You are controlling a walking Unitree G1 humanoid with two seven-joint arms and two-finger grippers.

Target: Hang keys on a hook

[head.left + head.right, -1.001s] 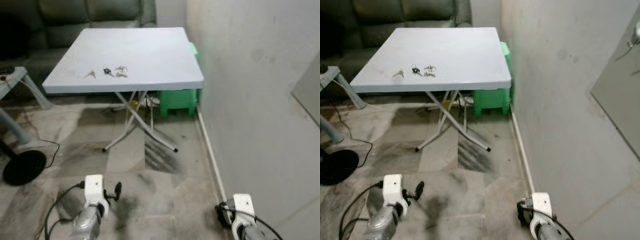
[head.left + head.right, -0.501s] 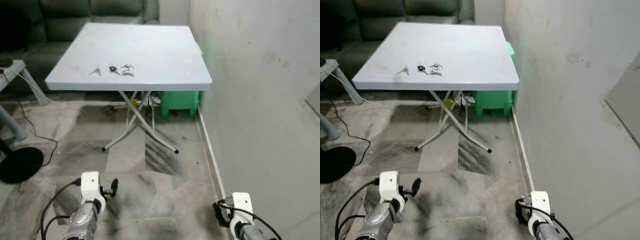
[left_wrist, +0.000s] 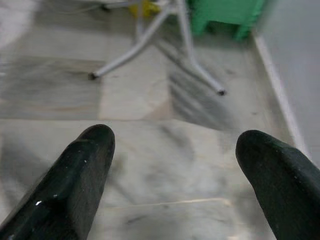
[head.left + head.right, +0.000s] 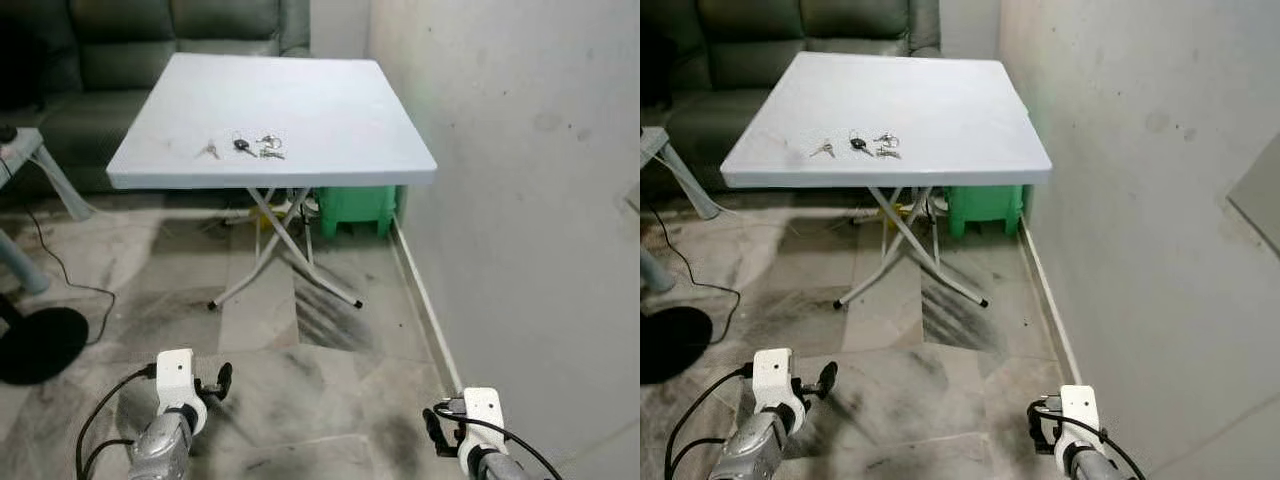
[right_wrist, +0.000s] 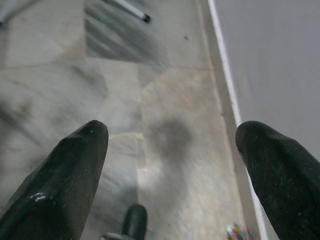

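The keys (image 4: pixel 245 147) on the desk (image 4: pixel 330 120) are small but clearly visible; the green stool (image 4: pixel 357 209) sits half hidden beneath.

We see even, fairly bright indoor light on the table (image 4: pixel 300 100) and the wall (image 4: pixel 520 200), with a faint green tint on the wall above the green stool (image 4: pixel 357 207). A dark shadow lies on the floor (image 4: pixel 330 310) under the table. The sofa (image 4: pixel 120 40) sits dim. Both wrist views are soft, the floor blurred beyond the fingers (image 3: pixel 75 185).
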